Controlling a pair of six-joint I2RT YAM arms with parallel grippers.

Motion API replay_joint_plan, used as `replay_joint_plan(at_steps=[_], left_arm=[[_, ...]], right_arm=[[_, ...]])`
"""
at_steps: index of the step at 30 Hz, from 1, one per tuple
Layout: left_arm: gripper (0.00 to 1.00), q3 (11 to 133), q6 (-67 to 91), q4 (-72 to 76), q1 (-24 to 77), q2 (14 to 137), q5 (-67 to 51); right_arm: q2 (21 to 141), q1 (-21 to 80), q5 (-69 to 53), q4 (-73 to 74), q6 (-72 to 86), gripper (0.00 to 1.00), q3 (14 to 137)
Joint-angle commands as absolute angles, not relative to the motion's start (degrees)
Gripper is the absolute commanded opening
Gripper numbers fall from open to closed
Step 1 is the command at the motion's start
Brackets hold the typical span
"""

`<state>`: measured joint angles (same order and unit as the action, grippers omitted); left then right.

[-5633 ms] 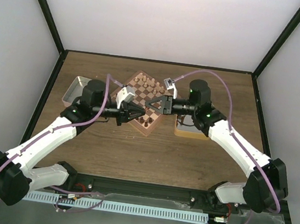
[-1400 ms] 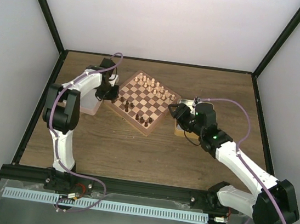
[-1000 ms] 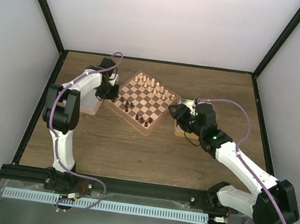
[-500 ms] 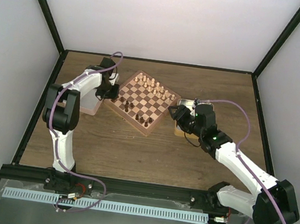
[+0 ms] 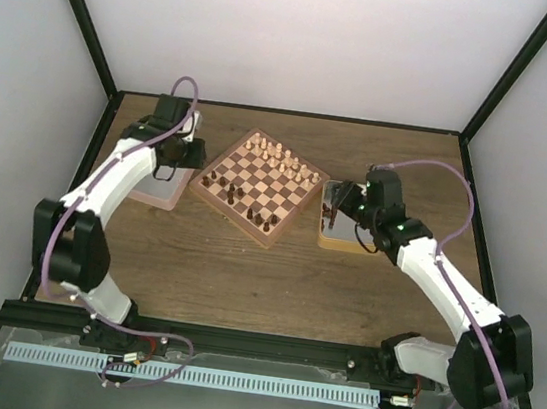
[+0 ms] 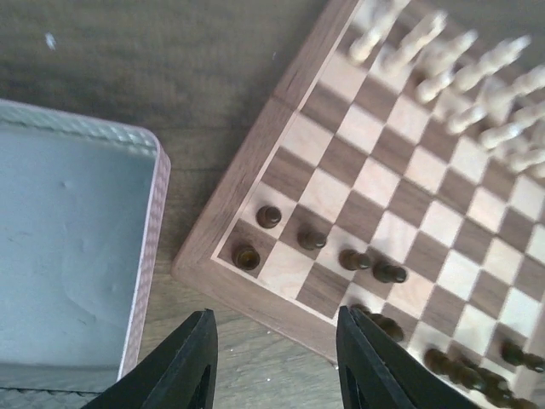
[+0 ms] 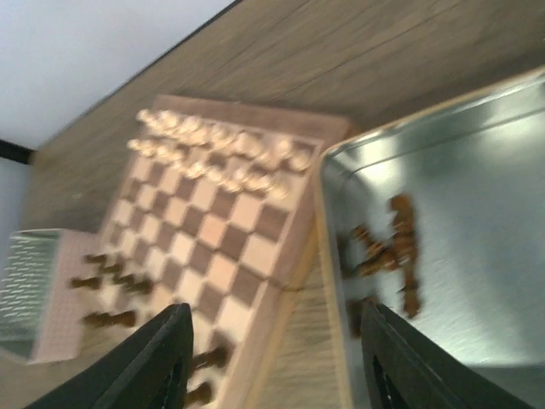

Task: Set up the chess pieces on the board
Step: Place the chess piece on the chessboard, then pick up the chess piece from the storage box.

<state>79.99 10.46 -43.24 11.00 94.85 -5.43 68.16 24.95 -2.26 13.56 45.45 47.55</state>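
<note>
Lab bench, overhead and wrist views: a brown wood-grain tabletop (image 5: 243,281), boxed in by plain white walls (image 5: 296,36), carries a square wooden chessboard (image 5: 267,178) w/ light and dark checkered squares and a tan raised border, set diagonally at centre. Tiny dark brown wooden chess pieces (image 6: 355,259) stand on the board's near-left rows. More lie jumbled in a shallow shiny metal tin (image 7: 485,170) just right of the board. Pale cream wooden pieces (image 6: 443,60) line the far side. A second tin (image 6: 77,256), pink-sided w/ a ribbed rim and smooth grey floor, sits left of the board. The left gripper (image 6: 272,366) hangs above the strip of table btwn that tin and the board's corner, jaws apart, nothing between (matte black fingers). The right gripper (image 7: 281,375), over the seam btwn board and metal tin, is likewise spread and empty.
</note>
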Motion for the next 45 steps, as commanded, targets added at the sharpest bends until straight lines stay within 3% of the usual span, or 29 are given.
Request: replay_joint_plan(at_steps=[1,6,14,22,29,37,45], left_arm=[[0.42,73.72,11.0,-35.48,10.72,85.43,-6.85],[0.46,63.78,11.29,-24.57,10.74,75.67,-6.32],[0.46,61.79,10.11,-22.98,10.72,74.79,-6.49],[0.46,61.08,10.45,-22.76,10.72,75.39,-7.03],[0.46,60.7,10.68,-22.29,10.71,74.78,-6.01],[0.46,58.35,10.66,-18.38,10.72,70.86,-8.1],[0.51,54.75,11.32,-12.54,10.81,67.55,-16.32]], right_arm=[[73.25,19.89,2.01,21.14,34.07,0.54,52.69],[83.57,17.25,-1.39,21.1,29.15,0.48,57.22],[100.95,17.23,-2.5,23.23,27.39,0.36,67.42],[107.82,18.17,-1.21,25.81,25.22,0.35,72.03],[112.87,18.54,2.41,27.94,25.45,0.27,74.44],[108.84,18.56,6.24,22.83,30.37,0.08,69.51],[91.83,18.54,7.71,8.99,38.99,0.08,56.64]])
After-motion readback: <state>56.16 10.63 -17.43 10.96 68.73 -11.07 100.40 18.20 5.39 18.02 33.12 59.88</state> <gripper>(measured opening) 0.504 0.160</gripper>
